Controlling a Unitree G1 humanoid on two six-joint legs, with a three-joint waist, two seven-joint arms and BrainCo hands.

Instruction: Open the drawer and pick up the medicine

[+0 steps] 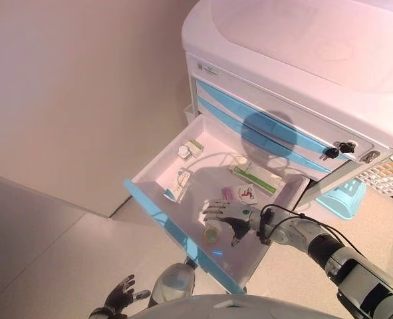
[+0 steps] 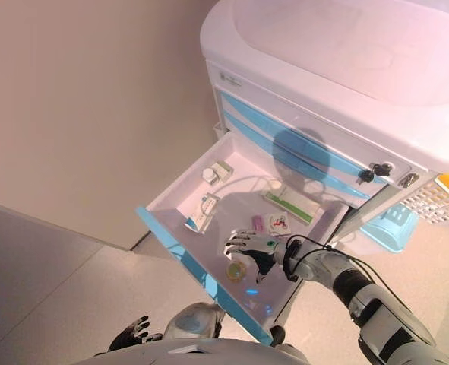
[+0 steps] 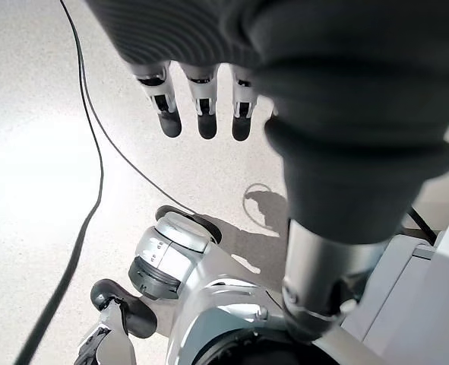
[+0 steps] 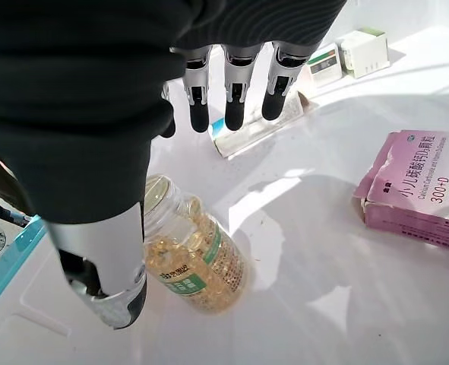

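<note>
The right robot hand [image 1: 231, 214] reaches into the open drawer [image 1: 157, 166] with fingers straight and spread, hovering over the medicine – a clear bottle of yellow capsules [image 4: 192, 257] standing upright near the drawer's front edge, not grasped. The left robot hand [image 1: 122, 295] hangs low over the floor [image 1: 43, 239], fingers relaxed, holding nothing. The drawer belongs to a white cart [image 1: 296, 60] with blue drawer fronts, beside a plain wall [image 1: 76, 86]. Inside there's one pink box [image 4: 420, 190], one long green-striped box [image 1: 256, 177] and a few smaller packs.

White drawer [image 1: 157, 174] with blue front, clear bottle [image 4: 190, 258] of amber capsules (green-banded label), pink box [image 4: 420, 186]
</note>
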